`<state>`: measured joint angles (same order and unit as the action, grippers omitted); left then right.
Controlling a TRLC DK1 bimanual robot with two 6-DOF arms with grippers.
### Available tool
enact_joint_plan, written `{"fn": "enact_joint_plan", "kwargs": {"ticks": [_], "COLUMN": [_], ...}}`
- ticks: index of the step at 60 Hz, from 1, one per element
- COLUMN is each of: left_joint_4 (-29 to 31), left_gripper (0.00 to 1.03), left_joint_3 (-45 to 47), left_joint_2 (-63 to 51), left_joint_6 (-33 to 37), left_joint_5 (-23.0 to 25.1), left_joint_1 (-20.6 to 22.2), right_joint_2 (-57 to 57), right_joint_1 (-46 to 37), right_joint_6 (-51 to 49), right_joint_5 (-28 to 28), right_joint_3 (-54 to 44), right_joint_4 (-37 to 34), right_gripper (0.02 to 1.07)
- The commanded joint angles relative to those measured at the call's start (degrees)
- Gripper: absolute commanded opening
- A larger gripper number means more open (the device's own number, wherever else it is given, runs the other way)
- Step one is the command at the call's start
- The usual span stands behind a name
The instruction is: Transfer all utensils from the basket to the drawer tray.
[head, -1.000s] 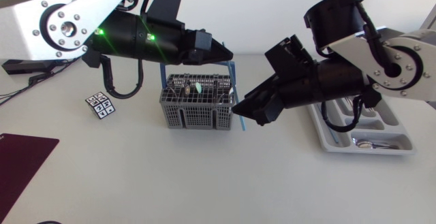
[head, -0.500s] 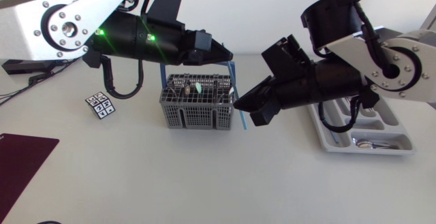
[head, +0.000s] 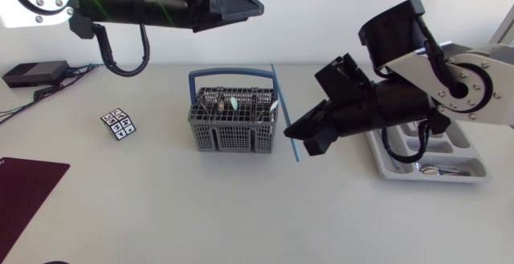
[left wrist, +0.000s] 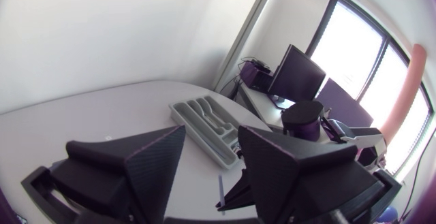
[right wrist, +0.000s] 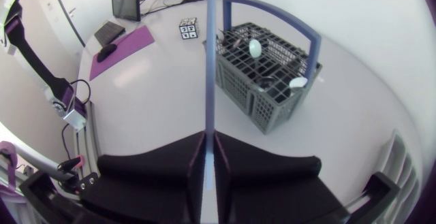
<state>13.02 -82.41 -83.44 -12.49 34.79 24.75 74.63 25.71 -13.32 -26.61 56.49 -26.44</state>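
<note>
A long thin blue utensil (head: 286, 113) stands tilted just right of the grey basket (head: 233, 127), and my right gripper (head: 302, 132) is shut on its lower part. In the right wrist view the blue utensil (right wrist: 210, 54) runs straight up from between the closed fingers of my right gripper (right wrist: 208, 149), beside the basket (right wrist: 269, 81), which holds spoons (right wrist: 255, 47). My left gripper (head: 255, 7) hangs high above the basket, open and holding nothing. The left wrist view shows its fingers (left wrist: 153, 159) apart, with the grey drawer tray (left wrist: 204, 123) far below.
The drawer tray (head: 474, 168) lies at the right, partly under my right arm, with cutlery in it. A small patterned cube (head: 119, 123) sits left of the basket. A dark purple mat (head: 24, 188) lies at the front left, a black box (head: 32, 73) at the back left.
My left gripper opened, let go of the blue utensil and rose up and left. My right gripper closed on the utensil and shifted slightly right.
</note>
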Motion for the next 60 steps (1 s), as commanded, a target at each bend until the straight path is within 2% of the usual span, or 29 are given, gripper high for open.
{"fn": "enact_joint_plan", "kwargs": {"ticks": [1, 9, 19, 30, 38, 60], "left_joint_4": [-0.2, 1.1, 3.1, 4.6, 4.7, 4.7], "left_gripper": [0.63, 0.62, 0.62, 0.62, 0.62, 0.62], "left_joint_3": [-1.3, 0.2, 2.3, 3.4, 4.1, 5.6], "left_joint_2": [-1.3, -2.0, -3.3, -5.7, -7.2, -10.6], "left_joint_6": [-1.1, 2.6, 8.3, 13.8, 17.1, 21.7], "left_joint_5": [-0.8, -4.1, -11.3, -19.1, -26.0, -37.6], "left_joint_1": [-1.3, -1.4, 1.8, 5.7, 8.9, 13.9], "right_joint_2": [-0.9, -0.3, 4.3, 11.2, 16.0, 25.8], "right_joint_1": [-3.7, -11.8, -24.5, -34.4, -38.5, -42.4], "right_joint_6": [-1.4, -2.3, -4.0, -6.9, -7.4, -6.2], "right_joint_5": [0.0, 0.1, 0.7, 2.7, 5.1, 10.4], "right_joint_3": [-2.0, -2.3, -1.1, 1.3, 3.5, 7.8], "right_joint_4": [-1.5, -2.8, -3.2, -3.2, -2.9, -1.9], "right_gripper": [0.07, 0.07, 0.07, 0.07, 0.07, 0.08]}}
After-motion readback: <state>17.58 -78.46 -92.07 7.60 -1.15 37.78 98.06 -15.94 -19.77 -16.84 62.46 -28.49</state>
